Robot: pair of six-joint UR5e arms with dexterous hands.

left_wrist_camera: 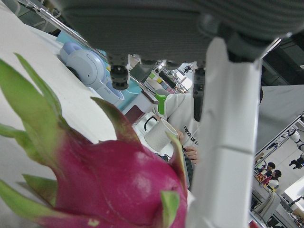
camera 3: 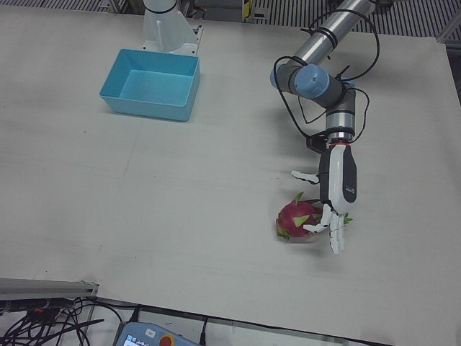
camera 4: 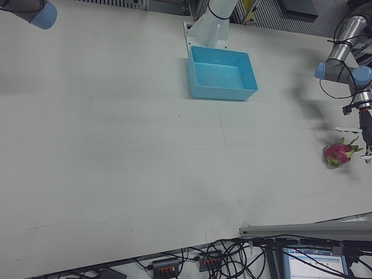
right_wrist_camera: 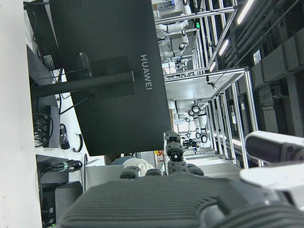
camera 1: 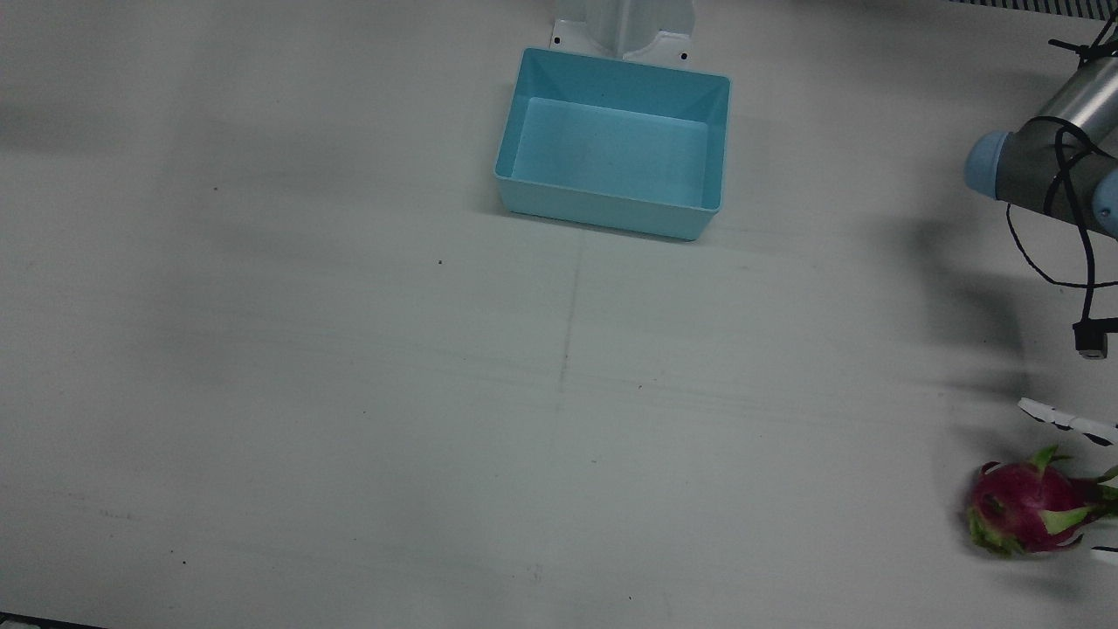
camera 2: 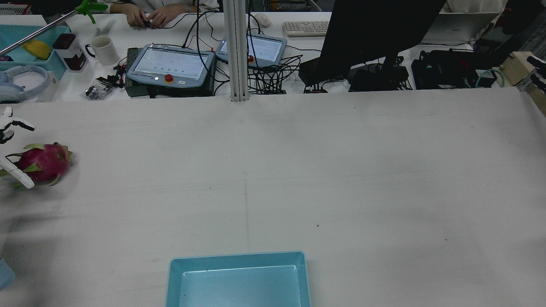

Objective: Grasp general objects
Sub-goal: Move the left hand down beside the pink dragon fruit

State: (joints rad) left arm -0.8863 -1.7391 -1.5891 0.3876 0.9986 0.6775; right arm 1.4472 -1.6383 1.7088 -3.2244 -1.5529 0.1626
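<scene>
A pink dragon fruit (camera 3: 297, 218) with green scales lies on the white table near the edge on the left arm's side, also seen as the dragon fruit (camera 1: 1026, 508) and dragon fruit (camera 2: 42, 163). My left hand (camera 3: 336, 189) hangs right at it, open, fingers spread to either side. One white finger (camera 2: 18, 176) lies along the fruit's near side, while the thumb (camera 3: 303, 175) stands clear of it. The left hand view is filled by the fruit (left_wrist_camera: 109, 185) beside a white finger (left_wrist_camera: 225, 142). My right hand (right_wrist_camera: 166, 202) shows only in its own view, with nothing before its palm.
A light blue bin (camera 1: 603, 214) stands empty by the pedestal, far from the fruit; it is also the bin (camera 3: 148, 107). Beyond the table's far edge are teach pendants (camera 2: 170, 64), a monitor (camera 2: 375, 30), cables, a mug and a person's hands (camera 2: 149, 15).
</scene>
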